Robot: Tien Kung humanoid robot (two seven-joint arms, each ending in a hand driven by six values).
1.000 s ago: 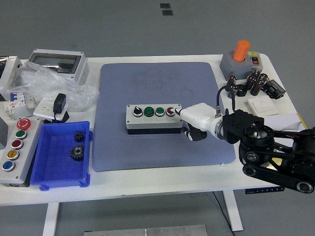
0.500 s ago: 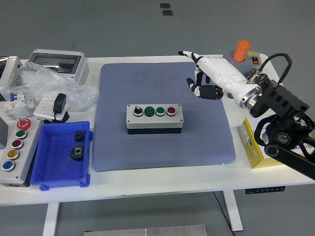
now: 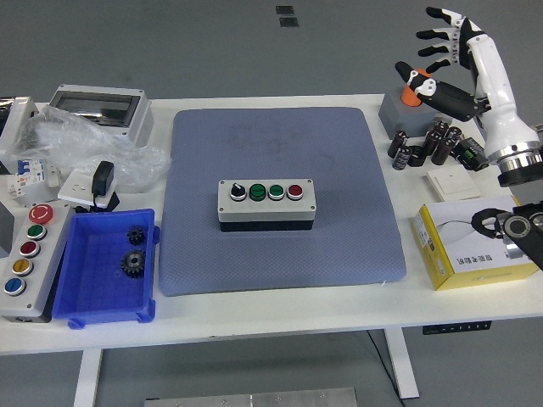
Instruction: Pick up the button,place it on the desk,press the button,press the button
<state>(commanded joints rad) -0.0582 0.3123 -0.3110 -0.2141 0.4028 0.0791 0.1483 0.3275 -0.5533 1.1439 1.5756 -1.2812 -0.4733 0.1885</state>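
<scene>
button box [image 3: 266,203] sits flat in the middle of the blue mat [image 3: 280,144], four controls on top in a row: a black knob, two green caps and a red one at the right end. so the pick-and-place part looks done to me, box is on the desk and nothing is touching it.

going big to small: white table [image 3: 254,318], then the mat covering most of the centre, then the blue bin [image 3: 85,280] at the near left with a couple of gears [image 3: 133,250] in it. a second panel [image 3: 25,254] with coloured buttons lies just left of the bin, and there's a yellow box [image 3: 462,250] at the right edge.

right hand [image 3: 454,59] is up high at the far right, well apart from the box, fingers spread wide and holding nothing. it's above the grey base with the orange knob [image 3: 408,95], not on it as far as i can tell. left arm isn't in shot at all.

my guess is the pressing is over and the hand is drawing away. another press would need the hand to come down and left over the mat, tuck the fingers so one fingertip leads, and push straight down on one cap without shoving the box sideways.
</scene>
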